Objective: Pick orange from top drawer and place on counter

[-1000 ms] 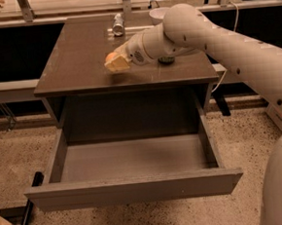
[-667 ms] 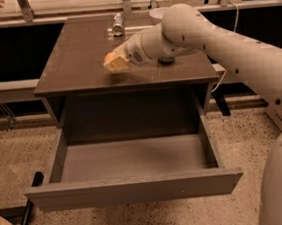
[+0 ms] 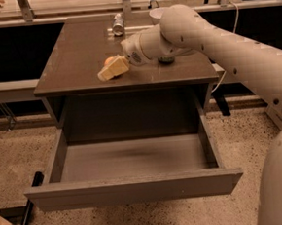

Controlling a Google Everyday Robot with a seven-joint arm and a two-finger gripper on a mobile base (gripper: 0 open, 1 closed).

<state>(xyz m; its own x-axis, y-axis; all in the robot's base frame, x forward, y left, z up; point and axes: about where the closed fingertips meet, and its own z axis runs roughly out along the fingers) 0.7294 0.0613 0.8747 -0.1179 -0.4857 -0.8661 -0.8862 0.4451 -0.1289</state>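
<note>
While the pincer (image 3: 112,70) hangs over it, the counter (image 3: 78,56) gleams.

Glossy counter (image 3: 78,56); matt top drawer (image 3: 132,189); smooth plastic hand (image 3: 112,70) over counter.

Top drawer (image 3: 132,189) hangs open below and before bench (image 3: 73,56). Claw (image 3: 110,72) over bench front-middle, orange (image 3: 108,61) at its tip. Can (image 3: 118,24) at bench rear.

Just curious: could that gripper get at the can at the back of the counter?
Probably yes: the gripper hovers over the counter, and only bare top lies between it and the can, though the orange sits at its tip.
</note>
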